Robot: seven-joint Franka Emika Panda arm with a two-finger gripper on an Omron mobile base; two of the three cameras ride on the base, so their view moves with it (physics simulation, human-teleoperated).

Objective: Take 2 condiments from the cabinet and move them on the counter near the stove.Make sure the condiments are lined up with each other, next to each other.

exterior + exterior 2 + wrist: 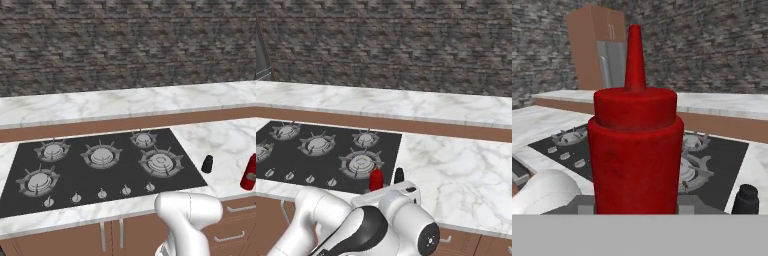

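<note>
Red squeeze bottle kept upright, close before the hand camera, at the counter edge right of the stove. Probably brought near the black shaker for lining up side by side. Cannot tell whether the gripper fingers clamp it or stand apart.

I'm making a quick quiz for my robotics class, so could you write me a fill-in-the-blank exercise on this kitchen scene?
1. The squeeze bottle with the pointed nozzle is coloured ____.
2. The stove has ____ burners.
3. The black shaker stands on the ____ counter, beside the stove.
4. Behind the counter rises a dark ____ wall.

Missing words: red; five; marble; brick
</note>
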